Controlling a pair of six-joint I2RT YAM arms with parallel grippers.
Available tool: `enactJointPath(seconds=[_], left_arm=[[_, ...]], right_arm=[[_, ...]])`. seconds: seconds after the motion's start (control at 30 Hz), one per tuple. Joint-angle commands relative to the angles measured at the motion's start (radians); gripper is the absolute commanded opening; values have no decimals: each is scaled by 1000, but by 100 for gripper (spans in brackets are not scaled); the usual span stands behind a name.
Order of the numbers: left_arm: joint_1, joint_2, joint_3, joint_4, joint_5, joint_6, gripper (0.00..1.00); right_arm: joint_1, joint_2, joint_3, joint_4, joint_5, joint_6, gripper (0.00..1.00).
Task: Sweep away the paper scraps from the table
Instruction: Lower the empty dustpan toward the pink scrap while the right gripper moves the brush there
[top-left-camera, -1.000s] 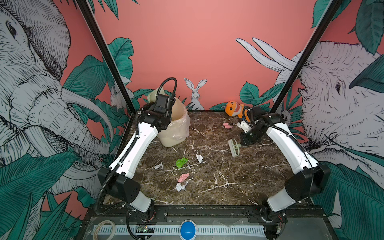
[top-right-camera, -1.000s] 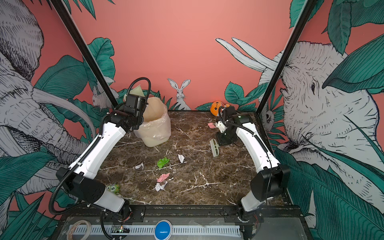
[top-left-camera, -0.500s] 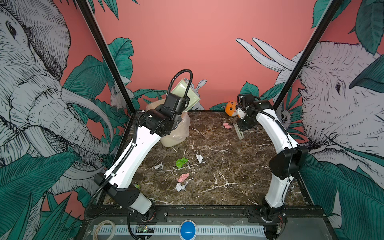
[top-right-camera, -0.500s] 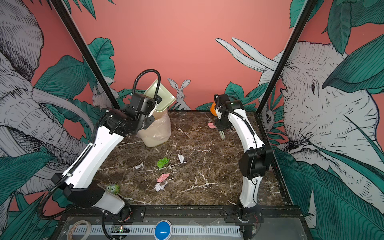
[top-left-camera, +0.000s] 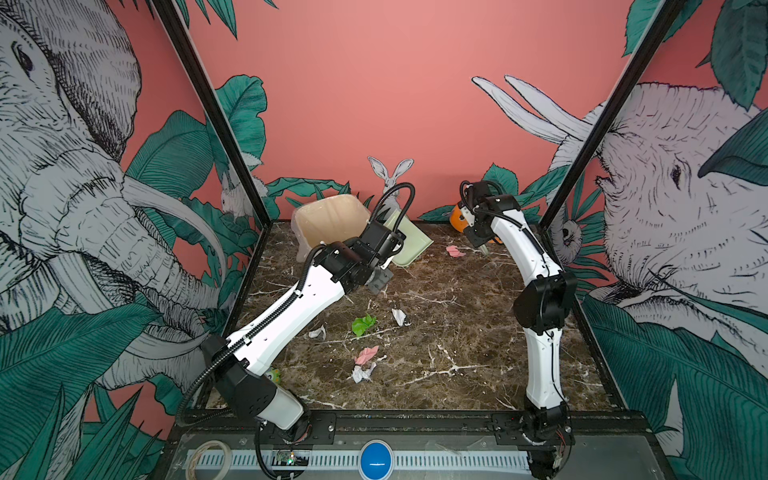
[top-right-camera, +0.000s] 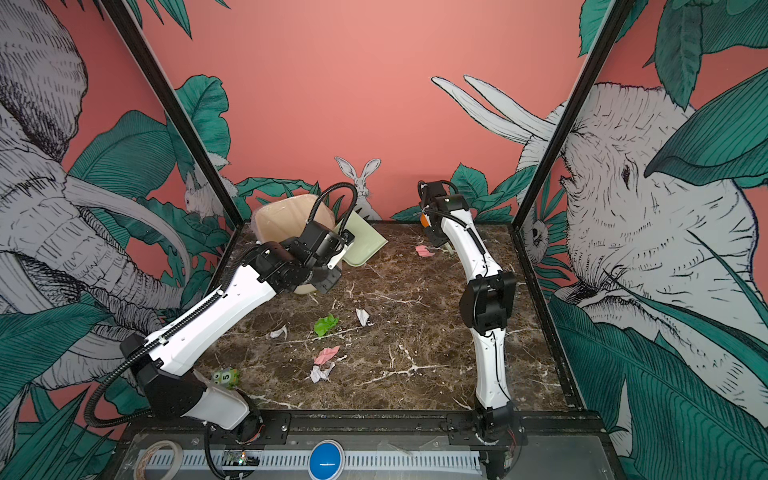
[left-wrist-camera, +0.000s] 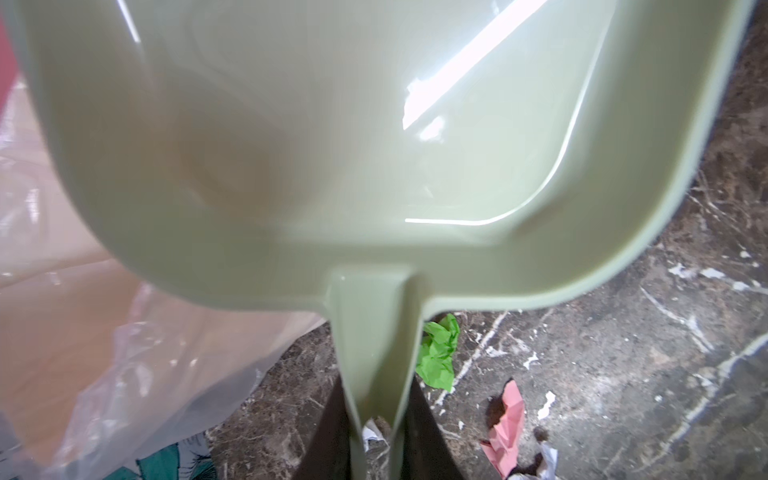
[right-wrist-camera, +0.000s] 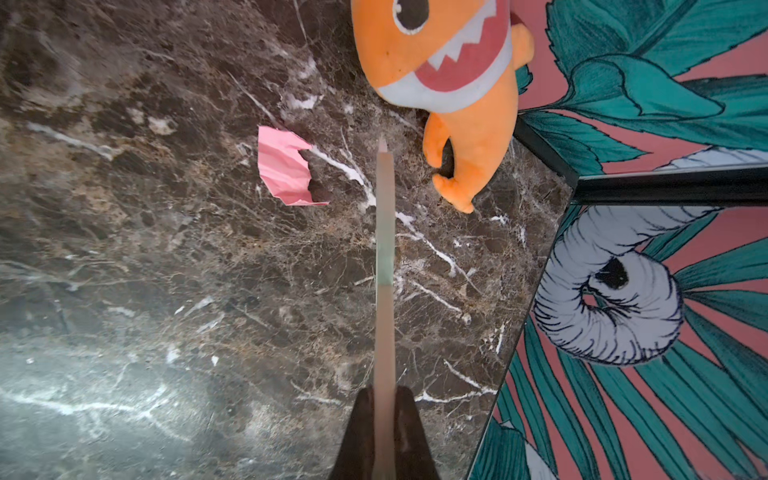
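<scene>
Several paper scraps lie mid-table (top-left-camera: 457, 332): a green one (top-left-camera: 363, 324), a pink one (top-left-camera: 366, 354) and white bits (top-left-camera: 361, 372). Another pink scrap (right-wrist-camera: 286, 166) lies at the back near the brush tip. My left gripper (left-wrist-camera: 376, 399) is shut on the handle of the pale green dustpan (left-wrist-camera: 332, 145), which hangs tilted beside the bin (top-left-camera: 328, 220); its pan looks empty. My right gripper (right-wrist-camera: 384, 399) is shut on the brush (right-wrist-camera: 384, 249), seen edge-on, its end well above the table between the pink scrap and the shark toy (right-wrist-camera: 449, 62).
The beige bin (top-right-camera: 286, 220) with a plastic liner stands at the back left. The orange shark toy (top-left-camera: 457, 216) sits in the back right corner against the black frame. A small green toy (top-right-camera: 225, 377) lies near the left arm's base.
The left arm swung the dustpan from above the bin rightward and down beside it. The right arm carried the brush from mid-table to the back right corner.
</scene>
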Motion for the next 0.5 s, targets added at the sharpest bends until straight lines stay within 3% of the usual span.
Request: enactJointPath(seconds=[0.0, 0.47], left_arm=[[-5, -36, -37, 25, 60, -50, 15], [-8, -112, -184, 15, 90, -93, 15]], right_arm=[[31, 28, 18, 81, 65, -104, 0], [75, 164, 90, 153, 136, -218, 0]])
